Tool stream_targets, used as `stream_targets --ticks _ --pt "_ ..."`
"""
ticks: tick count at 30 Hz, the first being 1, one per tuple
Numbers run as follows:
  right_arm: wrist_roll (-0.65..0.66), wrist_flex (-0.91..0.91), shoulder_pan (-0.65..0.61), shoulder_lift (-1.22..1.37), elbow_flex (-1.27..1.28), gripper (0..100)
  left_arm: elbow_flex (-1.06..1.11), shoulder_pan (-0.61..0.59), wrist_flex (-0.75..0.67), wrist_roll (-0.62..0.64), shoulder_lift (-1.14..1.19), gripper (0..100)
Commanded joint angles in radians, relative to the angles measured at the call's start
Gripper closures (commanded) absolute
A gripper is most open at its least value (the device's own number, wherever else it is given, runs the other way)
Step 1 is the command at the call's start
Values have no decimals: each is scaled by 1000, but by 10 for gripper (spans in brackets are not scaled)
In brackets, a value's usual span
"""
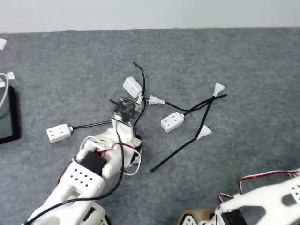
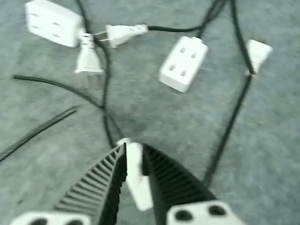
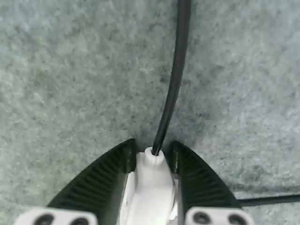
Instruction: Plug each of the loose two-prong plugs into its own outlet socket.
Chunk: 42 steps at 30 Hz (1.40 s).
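**Worktop.** Inspected grey, carpet-like worktop (image 1: 253,56).

**Arms.** Found left arm (image 1: 86,180) stretched from the near left corner toward the centre. Found right arm (image 1: 267,199) low at the near right edge.

**Sockets.**
- Left socket (image 1: 58,133): well apart at the left.
- Far socket (image 1: 132,87): just beyond the left arm's end.
- Middle socket (image 1: 172,122): to the right of that.

**Loose plugs.**
- Centre plug (image 1: 154,100): just beside the far socket, judged not seated.
- Far-right plug (image 1: 218,88) and near-right plug (image 1: 205,132): lying free among crossed black cables (image 1: 176,153).

**Hands.**
- Left hand (image 2: 134,149): empty, above a white plug (image 2: 136,180), cable end pointing away from the wrist, prongs hidden.
- Right hand (image 3: 152,146): pressed on a second plug (image 3: 150,183), its cable (image 3: 175,75) running straight ahead, prongs hidden.

**Step in hand (judged).** Moving the empty left hand over the worktop, far or middle socket being nearest.

**Recommended.**
- Confirm prong direction first; with the cable end leading, expect to need a turn or regrasp.
- Square the prongs to the slots and approach straight along the socket face.
- Expect the socket to skid under a push, so brace it or press gently.
- Keep the trailing cable off the centre plug.
- Push without twisting, and let go only once flush.
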Motion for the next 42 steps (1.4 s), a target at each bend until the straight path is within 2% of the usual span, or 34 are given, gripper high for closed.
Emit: stream_targets --ticks 1,9,13,19,23,31,35,38,42 --pt "12 -38 -4 64 14 887 -7 84 -49 -14 -9 988" --pt "15 -28 -4 56 14 887 -2 170 -63 -8 -8 988" --pt "20 -19 -4 53 12 882 102 164 -161 -12 -8 987" --pt "20 173 -18 -15 -164 783 176 147 -216 -12 -8 961" --pt "-26 197 -21 -114 -253 779 174 147 -216 -6 -8 942" --pt "-37 196 -35 -389 -29 781 173 121 -216 -6 -6 942" --pt "-38 194 -62 -512 95 849 179 121 -216 -6 3 943" --pt "-40 193 -85 -573 189 864 137 121 -216 -5 84 943" --pt "-40 191 -116 -596 250 865 4 121 -215 18 305 969"
